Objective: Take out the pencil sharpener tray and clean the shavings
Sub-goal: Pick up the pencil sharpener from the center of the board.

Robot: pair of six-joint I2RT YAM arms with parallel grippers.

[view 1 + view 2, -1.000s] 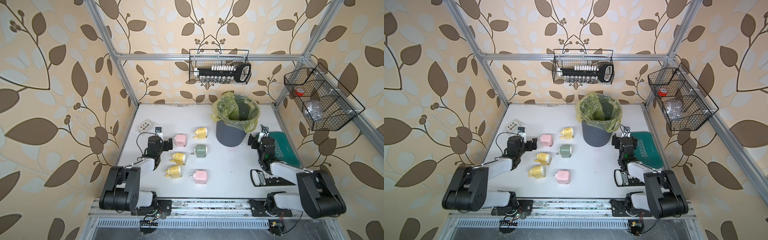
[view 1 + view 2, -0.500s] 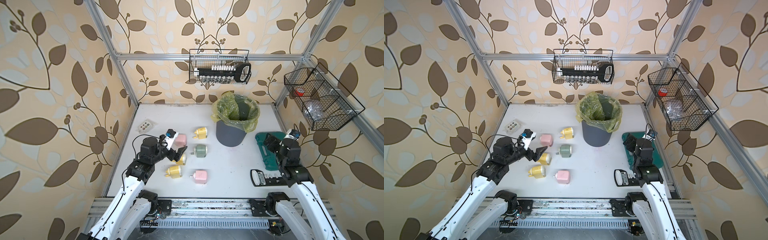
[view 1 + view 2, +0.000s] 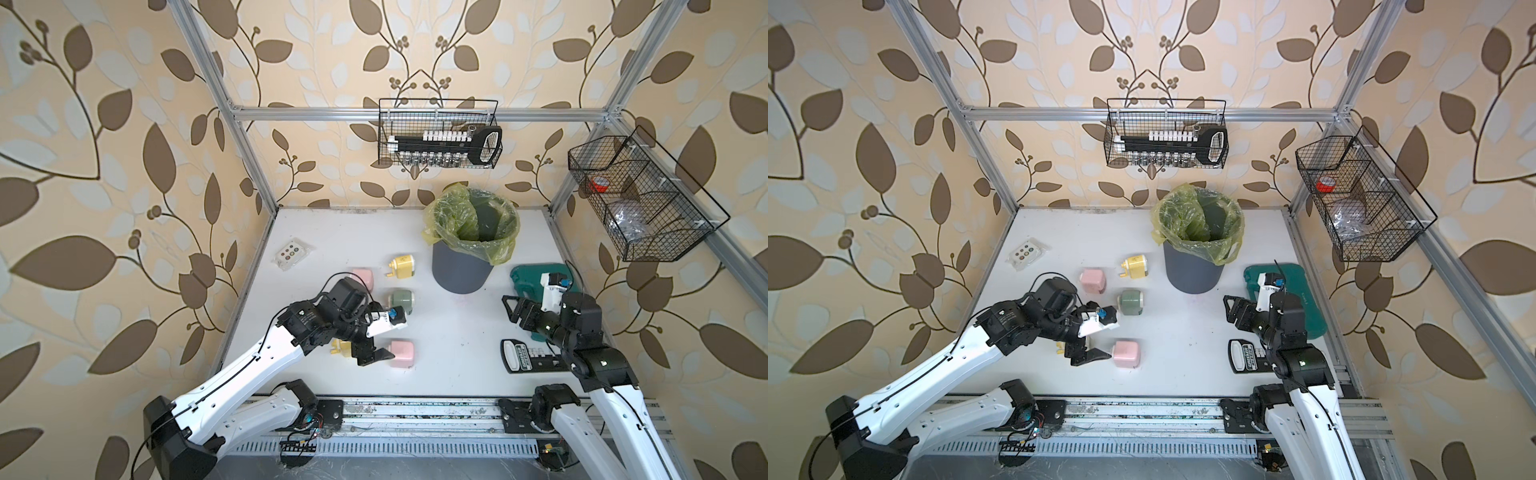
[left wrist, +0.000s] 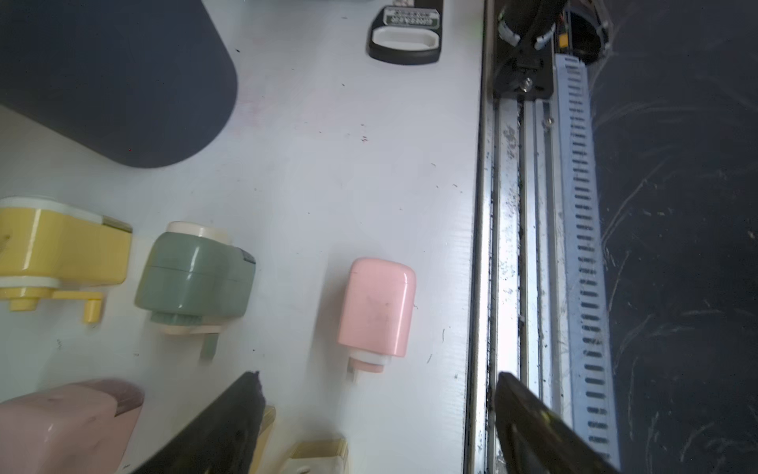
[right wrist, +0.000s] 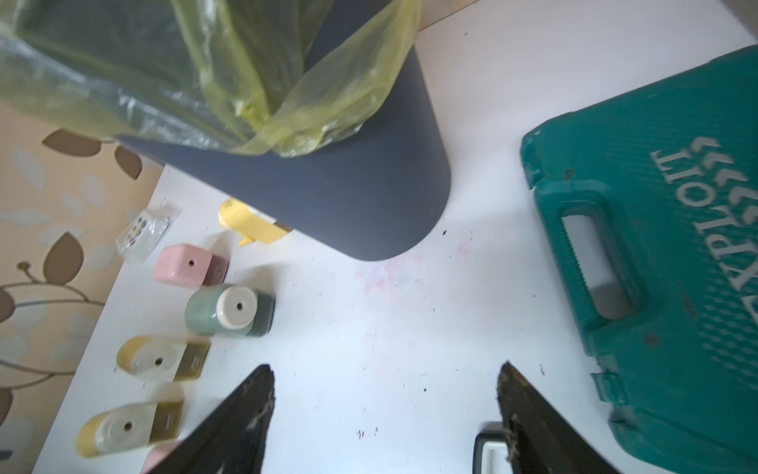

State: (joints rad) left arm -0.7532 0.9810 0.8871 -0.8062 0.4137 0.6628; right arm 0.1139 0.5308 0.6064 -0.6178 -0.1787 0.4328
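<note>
Six sharpeners dot a white tabletop (dark-flecked) inside leaf-papered walls.

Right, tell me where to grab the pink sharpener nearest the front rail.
Likely mid-body on the pink pencil sharpener, across its long sides, left gripper coming from the crank end: it lies flat, long axis pointing between the open jaws, both sides free.
</note>
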